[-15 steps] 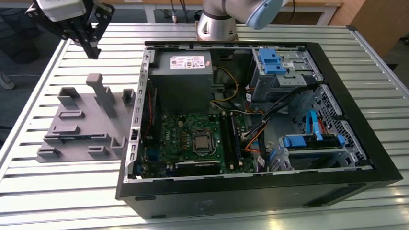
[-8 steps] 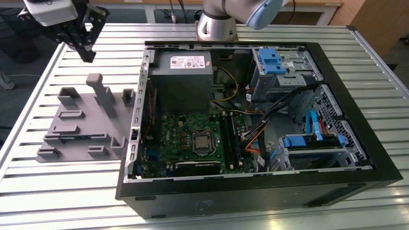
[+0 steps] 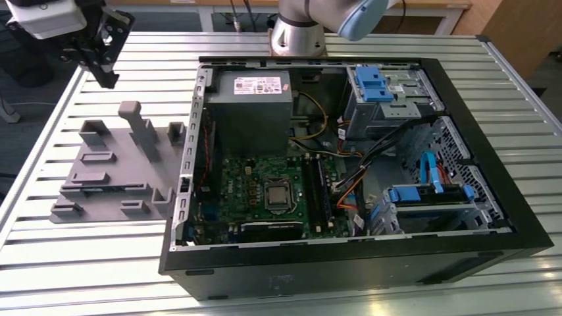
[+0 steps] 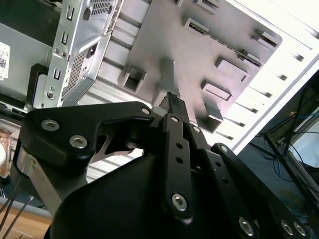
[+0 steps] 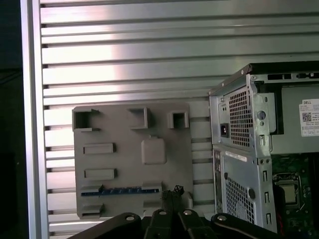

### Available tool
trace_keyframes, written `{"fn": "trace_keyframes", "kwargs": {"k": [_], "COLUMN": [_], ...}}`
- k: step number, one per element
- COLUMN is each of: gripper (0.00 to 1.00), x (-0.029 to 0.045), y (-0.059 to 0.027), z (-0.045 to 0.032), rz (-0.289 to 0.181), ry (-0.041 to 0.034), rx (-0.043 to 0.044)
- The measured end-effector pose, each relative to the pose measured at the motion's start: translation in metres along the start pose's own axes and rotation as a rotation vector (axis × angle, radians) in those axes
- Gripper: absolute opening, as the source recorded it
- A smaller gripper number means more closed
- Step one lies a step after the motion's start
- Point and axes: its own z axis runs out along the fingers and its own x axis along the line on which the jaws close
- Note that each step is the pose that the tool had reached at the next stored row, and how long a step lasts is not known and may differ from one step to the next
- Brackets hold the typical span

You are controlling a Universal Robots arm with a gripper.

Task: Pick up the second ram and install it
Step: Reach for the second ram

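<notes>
A slatted metal table [image 3: 88, 263] carries an open computer case [image 3: 307, 270]. A grey fixture [image 3: 105, 178] lies just beside the case, on the exterior view's left. The arm's base [image 3: 297, 36] stands at the case's far side.

The tabletop [image 3: 88, 263] is silver with long stripes. The fixture block [image 3: 114, 164] is plain grey. The computer case [image 3: 351, 270] is black, with a green board [image 3: 241, 174] and blue clips [image 3: 373, 84] inside. The second ram [image 5: 119, 190] looks blue. The pincer [image 4: 172, 102] is black.

On the worktop [image 3: 88, 270] the open computer case [image 3: 351, 270] takes the exterior view's centre and right, with the fixture plate [image 3: 114, 174] just beside it on the left. The second ram [image 5: 119, 190] sits in that plate (edge-on, in a slot). The end effector [image 3: 107, 76] hangs at the upper left.
</notes>
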Motion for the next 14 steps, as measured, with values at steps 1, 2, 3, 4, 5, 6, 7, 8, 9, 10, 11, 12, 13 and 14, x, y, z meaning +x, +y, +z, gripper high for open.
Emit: {"fn": "trace_keyframes", "kwargs": {"k": [1, 2, 3, 4, 5, 6, 7, 8, 9, 10, 11, 12, 13, 14], "gripper": [0.11, 0.11, 0.11, 0.11, 0.11, 0.11, 0.11, 0.11, 0.11, 0.11, 0.11, 0.11, 0.11, 0.11], "x": [0.0016, 0.0036, 0.0057, 0.0081, 0.0103, 0.0124, 0.0139, 0.0146, 0.0148, 0.0153, 0.0158, 0.0165, 0.0175, 0.0186], "y": [-0.0013, -0.0024, -0.0035, -0.0043, -0.0049, -0.0053, -0.0055, -0.0056, -0.0057, -0.0057, -0.0058, -0.0058, -0.0059, -0.006], "z": [-0.0001, -0.0001, -0.0002, -0.0002, -0.0004, -0.0004, -0.0005, -0.0005, -0.0005, -0.0005, -0.0006, -0.0005, -0.0006, -0.0006], "rz": [0.0, 0.0, 0.0, 0.0, 0.0, 0.0, 0.0, 0.0, 0.0, 0.0, 0.0, 0.0, 0.0, 0.0], "ry": [0.0, 0.0, 0.0, -0.0001, 0.0, 0.0, 0.0, 0.0, 0.0, 0.0, 0.0, -0.0001, 0.0, -0.0001], "rx": [0.0001, 0.0, 0.0001, -0.0001, 0.0001, 0.0, 0.0, 0.0, 0.0, 0.0, 0.0, 0.0, 0.0, 0.0]}}
